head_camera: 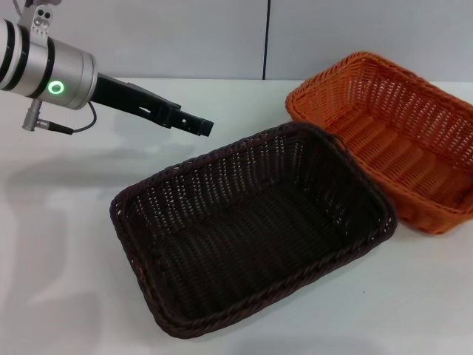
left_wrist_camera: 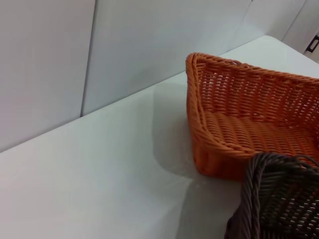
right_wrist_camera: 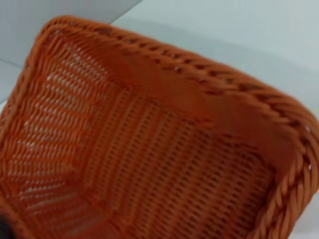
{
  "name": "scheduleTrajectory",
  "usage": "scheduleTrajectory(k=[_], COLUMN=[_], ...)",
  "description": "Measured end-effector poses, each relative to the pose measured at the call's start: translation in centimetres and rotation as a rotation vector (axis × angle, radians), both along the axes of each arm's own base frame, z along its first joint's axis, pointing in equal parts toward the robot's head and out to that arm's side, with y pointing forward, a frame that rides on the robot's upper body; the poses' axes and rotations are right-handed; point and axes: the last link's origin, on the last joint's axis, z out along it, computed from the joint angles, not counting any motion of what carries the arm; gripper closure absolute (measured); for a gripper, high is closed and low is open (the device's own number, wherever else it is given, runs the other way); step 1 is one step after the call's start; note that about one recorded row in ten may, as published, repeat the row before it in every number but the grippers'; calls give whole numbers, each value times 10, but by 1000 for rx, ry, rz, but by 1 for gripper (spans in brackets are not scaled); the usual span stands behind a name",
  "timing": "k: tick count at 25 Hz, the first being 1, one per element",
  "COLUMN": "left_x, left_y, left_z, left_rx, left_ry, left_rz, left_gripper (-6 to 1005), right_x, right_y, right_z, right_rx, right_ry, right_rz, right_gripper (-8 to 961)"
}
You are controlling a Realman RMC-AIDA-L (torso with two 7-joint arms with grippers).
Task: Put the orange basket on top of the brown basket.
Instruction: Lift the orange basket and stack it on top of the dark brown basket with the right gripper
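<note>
Head view: brown basket (head_camera: 255, 229) sits mid-table, its far corner touching the orange basket (head_camera: 384, 137) at far right. The left gripper (head_camera: 198, 124) hangs above bare table (head_camera: 59, 222) beyond the brown basket, holding nothing; whether its fingers are spread cannot be told. Left wrist view adds the orange basket's outer corner (left_wrist_camera: 239, 119) against the brown rim (left_wrist_camera: 279, 194). Right wrist view fills with the orange basket's inside (right_wrist_camera: 149, 149); no right fingers show.

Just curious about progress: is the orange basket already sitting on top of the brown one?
No, the orange basket sits on the table beside the brown basket.
</note>
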Motion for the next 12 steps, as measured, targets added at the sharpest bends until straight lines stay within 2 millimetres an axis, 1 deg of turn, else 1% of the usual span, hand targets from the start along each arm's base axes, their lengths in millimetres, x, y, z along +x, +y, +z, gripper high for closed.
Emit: scheduleTrajectory(k=[5,9,12], left_x=[-1,-1,-1], left_y=[-1,-2,-2], left_z=[-1,-3,-4], left_rx=[-3,-5,-3], left_ry=[-2,-4,-7], left_rz=[1,-1,0], left_gripper=[138,139,139], right_x=[11,19,22], right_y=[-5,-9,-10], right_z=[4,6,8], right_rx=[41,113,141], right_ry=[-7,40,48], right_rz=[-7,-5,0], right_gripper=[427,562,597])
